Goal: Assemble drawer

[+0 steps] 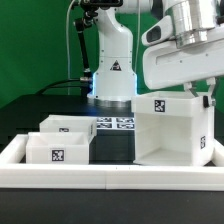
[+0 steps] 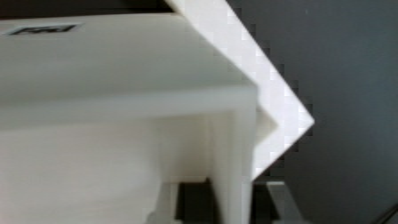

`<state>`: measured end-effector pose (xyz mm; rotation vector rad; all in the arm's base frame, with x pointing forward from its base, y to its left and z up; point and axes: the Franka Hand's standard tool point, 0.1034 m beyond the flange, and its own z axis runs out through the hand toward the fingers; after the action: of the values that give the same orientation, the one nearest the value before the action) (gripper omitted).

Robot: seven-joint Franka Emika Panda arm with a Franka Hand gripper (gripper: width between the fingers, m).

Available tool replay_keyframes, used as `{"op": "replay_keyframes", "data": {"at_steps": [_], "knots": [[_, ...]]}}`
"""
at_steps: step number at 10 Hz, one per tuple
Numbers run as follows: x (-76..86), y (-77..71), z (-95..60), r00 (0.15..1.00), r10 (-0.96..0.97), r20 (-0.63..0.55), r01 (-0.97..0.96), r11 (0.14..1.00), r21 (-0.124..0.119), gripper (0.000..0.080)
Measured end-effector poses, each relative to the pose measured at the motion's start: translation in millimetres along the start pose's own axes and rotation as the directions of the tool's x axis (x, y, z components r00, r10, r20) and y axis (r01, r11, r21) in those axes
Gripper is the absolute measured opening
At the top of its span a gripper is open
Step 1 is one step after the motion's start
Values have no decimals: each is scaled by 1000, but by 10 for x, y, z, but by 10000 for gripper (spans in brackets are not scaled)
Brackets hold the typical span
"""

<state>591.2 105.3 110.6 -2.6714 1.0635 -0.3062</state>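
There, one gripper (image 1: 206,99) fingertip lost behind the housing's (image 1: 172,128) wall, marker board (image 1: 116,123) partly tucked behind the housing, up close all blur, housing's tag (image 2: 45,31) unreadable, fingers (image 2: 191,203) cut by the frame edge.

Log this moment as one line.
jaws: closed on housing side wall | front tray, rear tray: loose, outside housing, exterior view's left | drawer: unassembled

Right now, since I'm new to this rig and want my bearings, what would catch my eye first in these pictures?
The tall housing dominates the exterior view's right, and the arm reaches down to it with its pincer closed on one of its walls. On the exterior view's left, a front tray and a rear tray sit one behind the other. The marker board lies farther back, between the trays and the housing.
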Motion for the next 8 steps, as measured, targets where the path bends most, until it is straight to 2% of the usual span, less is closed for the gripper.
{"op": "replay_keyframes", "data": {"at_steps": [4, 6, 7, 8], "knots": [[60, 3, -32, 979, 204, 1, -204, 979, 20, 49], [79, 11, -61, 937, 349, 15, -349, 937, 25, 49], [66, 16, -98, 872, 485, 60, -486, 874, -8, 47], [106, -2, -96, 844, 532, 71, -533, 846, -12, 47]]}}
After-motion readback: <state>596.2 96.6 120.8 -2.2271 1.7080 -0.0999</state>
